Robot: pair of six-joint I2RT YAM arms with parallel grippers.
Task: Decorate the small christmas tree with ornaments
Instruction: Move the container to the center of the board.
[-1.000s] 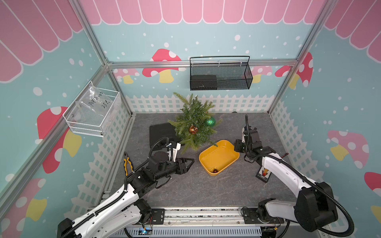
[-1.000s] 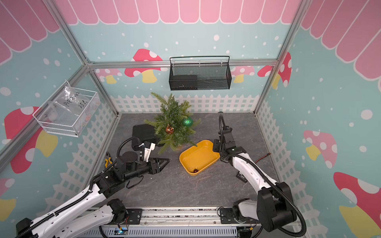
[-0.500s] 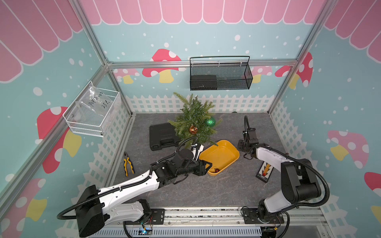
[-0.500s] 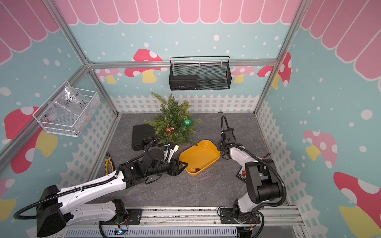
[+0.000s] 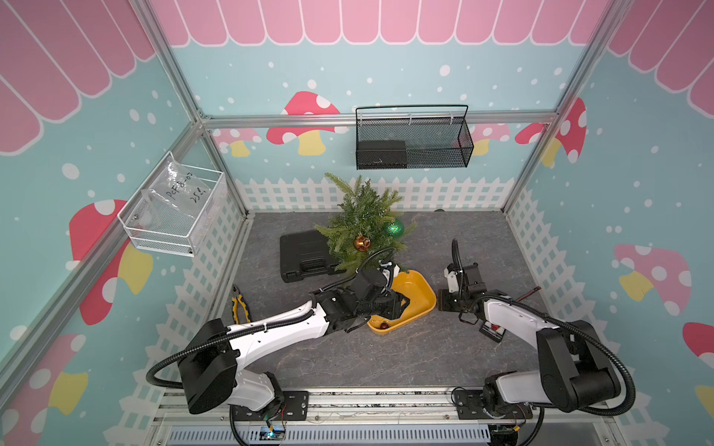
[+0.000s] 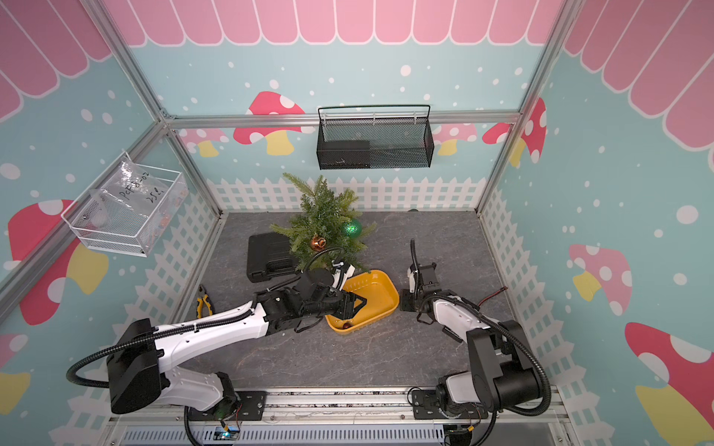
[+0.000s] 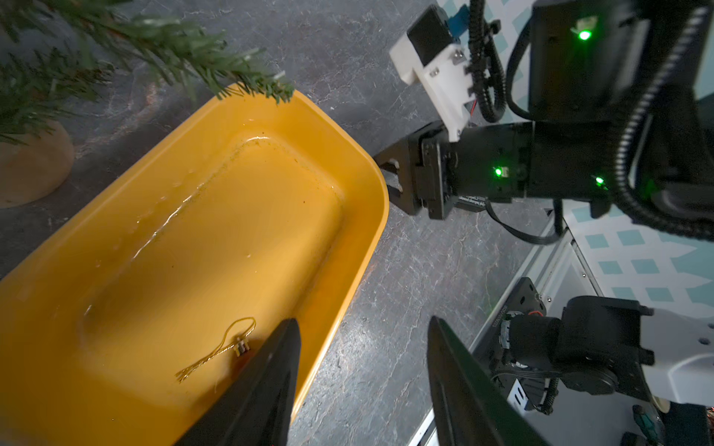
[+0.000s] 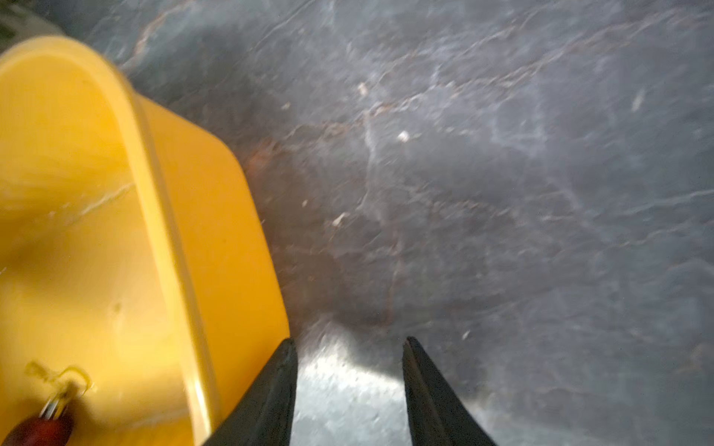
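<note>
One ornament not yet hung: a tiny red bauble (image 5: pixel 383 326) lies loose on the floor of the yellow tub (image 5: pixel 425 297), tucked against the wall at the end nearest the robot

Handling, my read: near weightless, hard and glossy, so it should roll or squirt out of a flat pinch on that smooth plastic. The shell is probably thin, so go easy on force. Best hold looks like the cap (image 7: pixel 241 347) or the neck just under it. The gold thread loop (image 7: pixel 220 349) is limp and lies flat on the tub floor, so it's hard to get under. The nearby tub wall will crowd one finger

Looks: dark red, shiny, small metal cap, loop trailing away from it

left gripper (image 7: pixel 363 322): jaws apart, nothing between them; one finger over the tub by the bauble and hiding most of it, the other past the rim

right gripper (image 8: pixel 349 341): jaws apart, empty, over bare table (image 8: pixel 502 193) just beside the tub's outer wall

small christmas tree (image 5: pixel 359 216) stands behind the tub and already carries a green bauble (image 5: pixel 394 228) and an amber bauble (image 5: pixel 362 242)
</note>
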